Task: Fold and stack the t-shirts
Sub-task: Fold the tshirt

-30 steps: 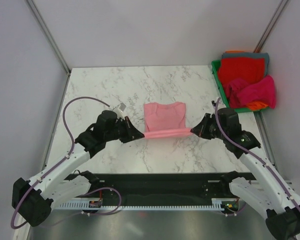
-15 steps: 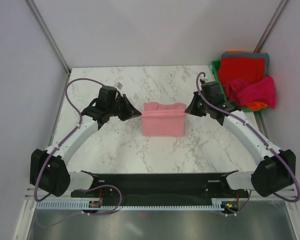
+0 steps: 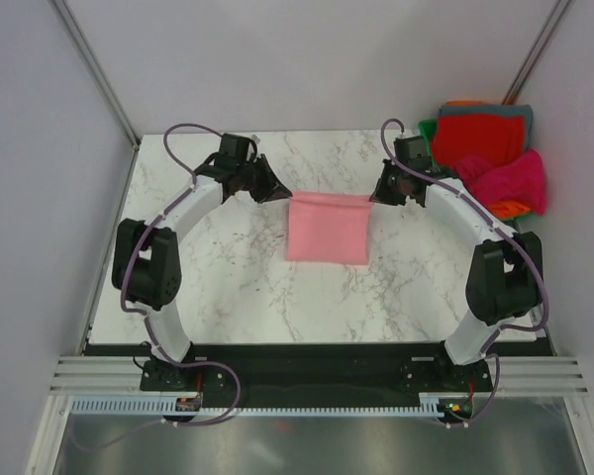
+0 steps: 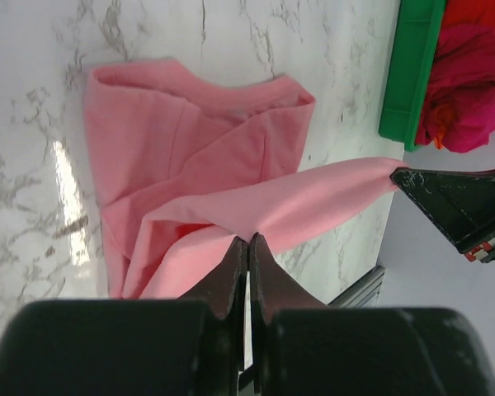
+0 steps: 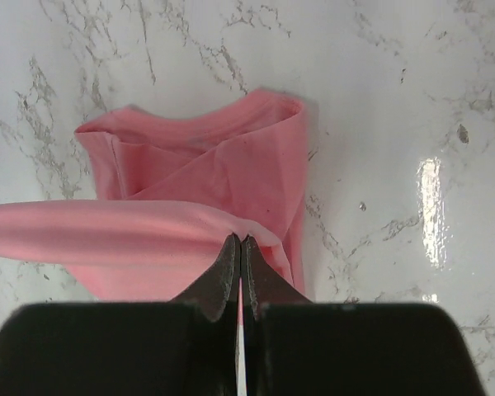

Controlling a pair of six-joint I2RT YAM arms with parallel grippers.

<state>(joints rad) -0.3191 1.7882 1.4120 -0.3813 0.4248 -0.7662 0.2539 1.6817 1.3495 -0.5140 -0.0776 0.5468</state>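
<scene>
Both claws pinched on the salmon-pink t-shirt (image 3: 327,230), centre of the table (image 3: 218,287).
Left gripper (image 3: 280,194) and right gripper (image 3: 375,197) are each closed tight on 1 corner of its 12 o'clock edge, cloth stretched between them. Light, limp, likely sags once slack, so hold it at the corners. Other t-shirts (image 3: 485,148) sit at 2 o'clock.

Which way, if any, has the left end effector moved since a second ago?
Yes. The left end effector went toward the table's far edge, pulling the pink shirt's edge along.
</scene>
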